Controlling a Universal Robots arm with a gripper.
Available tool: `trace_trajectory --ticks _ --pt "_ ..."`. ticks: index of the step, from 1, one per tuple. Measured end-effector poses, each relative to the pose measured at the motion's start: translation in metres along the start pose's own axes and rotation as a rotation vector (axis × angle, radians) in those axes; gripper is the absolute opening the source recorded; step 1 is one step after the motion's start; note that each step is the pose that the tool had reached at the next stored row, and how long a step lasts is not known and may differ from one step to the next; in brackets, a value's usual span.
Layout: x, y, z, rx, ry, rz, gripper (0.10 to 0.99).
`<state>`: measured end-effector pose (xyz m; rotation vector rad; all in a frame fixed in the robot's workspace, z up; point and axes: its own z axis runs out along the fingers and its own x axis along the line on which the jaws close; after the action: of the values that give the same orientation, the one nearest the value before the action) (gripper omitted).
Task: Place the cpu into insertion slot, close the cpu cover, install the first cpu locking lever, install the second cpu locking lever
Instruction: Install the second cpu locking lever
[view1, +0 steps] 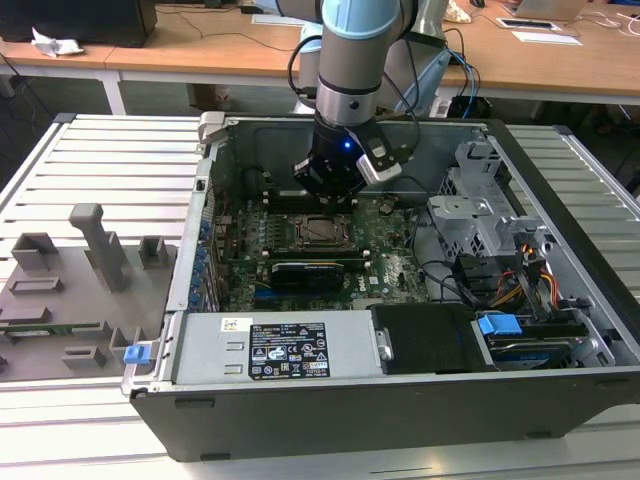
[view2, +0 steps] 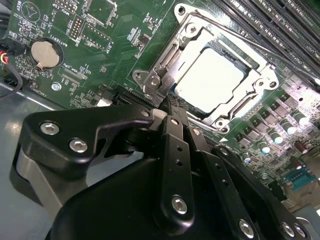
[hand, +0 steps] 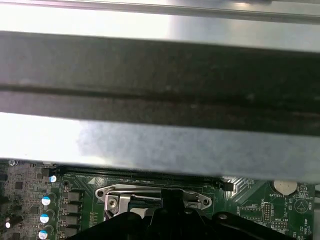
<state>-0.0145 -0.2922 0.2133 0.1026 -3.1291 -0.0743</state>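
The cpu (view2: 212, 80) lies flat in the insertion slot (view2: 226, 124), its pale face showing through the window of the cpu cover (view2: 260, 82), which is down over it. A thin metal lever rod (view2: 240, 37) runs along the cover's edge beside the memory slots. My gripper (view2: 169, 102) is shut with nothing in it, its black fingertips at one corner of the socket frame. In the exterior view the gripper (view1: 330, 190) hangs just above the cpu (view1: 322, 229) inside the open computer case. The first wrist view has the gripper (hand: 172, 200) over the cover (hand: 112, 192).
The green motherboard (view1: 390, 260) lies in the open case, whose back wall (hand: 160, 60) stands close behind the arm. Memory slots (view2: 280, 25), a coin battery (view2: 44, 52), a drive cage (view1: 480, 205) and cables (view1: 520, 280) surround the socket. A grey fixture tray (view1: 70, 290) lies outside at the exterior view's left.
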Motion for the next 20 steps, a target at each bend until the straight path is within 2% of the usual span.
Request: trace_trajectory --ticks 3,12,16,20 --pt "0.0000 0.0001 -0.0028 0.000 0.0000 0.000 0.106" --pt "0.0002 0.0010 -0.0232 0.000 0.0000 0.000 0.106" --pt "0.0003 -0.0003 -0.0236 0.000 0.0000 0.000 0.106" --pt "0.0008 -0.0090 -0.0240 0.000 -0.0001 0.000 0.106"
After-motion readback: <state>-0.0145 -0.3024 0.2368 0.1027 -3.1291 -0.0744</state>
